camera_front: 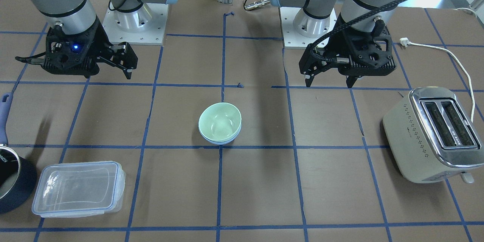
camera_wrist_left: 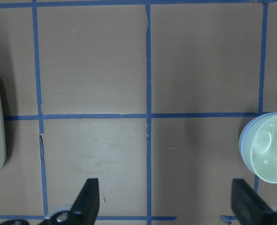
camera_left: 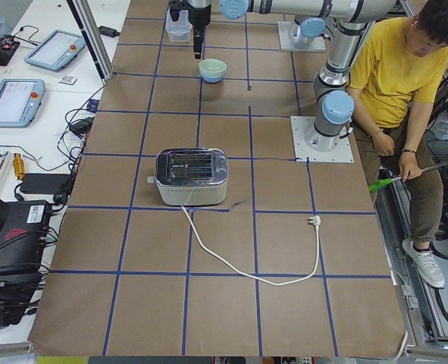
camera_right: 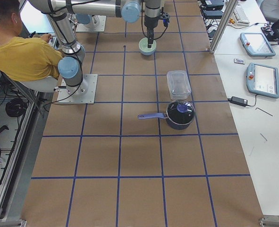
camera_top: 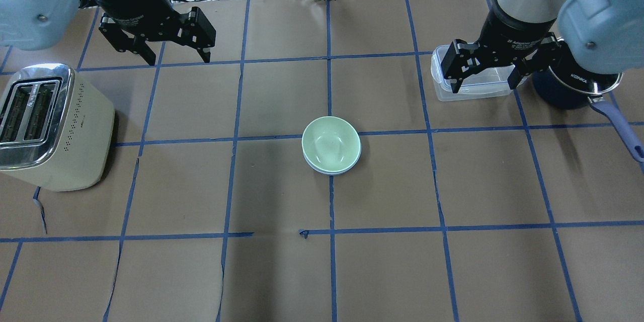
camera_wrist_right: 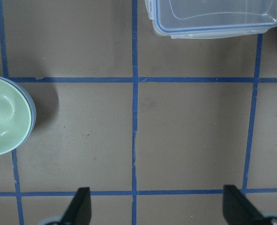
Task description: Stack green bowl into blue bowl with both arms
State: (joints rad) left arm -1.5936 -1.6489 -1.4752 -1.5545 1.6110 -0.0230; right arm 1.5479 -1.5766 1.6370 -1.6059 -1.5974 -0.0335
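The pale green bowl (camera_front: pixel 219 123) sits nested inside the pale blue bowl (camera_front: pixel 221 142) at the middle of the table; only the blue rim shows under it. The pair also shows in the overhead view, green bowl (camera_top: pixel 330 143) in blue bowl (camera_top: pixel 332 171). My left gripper (camera_top: pixel 178 59) is open and empty, raised over the left of the table, well away from the bowls. My right gripper (camera_top: pixel 484 85) is open and empty, raised over bare table between the clear container and the arm bases. The left wrist view shows the green bowl (camera_wrist_left: pixel 269 157) at its right edge; the right wrist view shows it (camera_wrist_right: pixel 4 115) at its left edge.
A cream toaster (camera_top: pixel 48 126) stands on the robot's left, its white cord (camera_front: pixel 453 56) trailing on the table. A clear rectangular container (camera_top: pixel 470 83) and a dark blue pot (camera_top: pixel 573 88) with a long handle sit on the robot's right. A person in yellow (camera_left: pixel 394 68) sits behind the arm bases.
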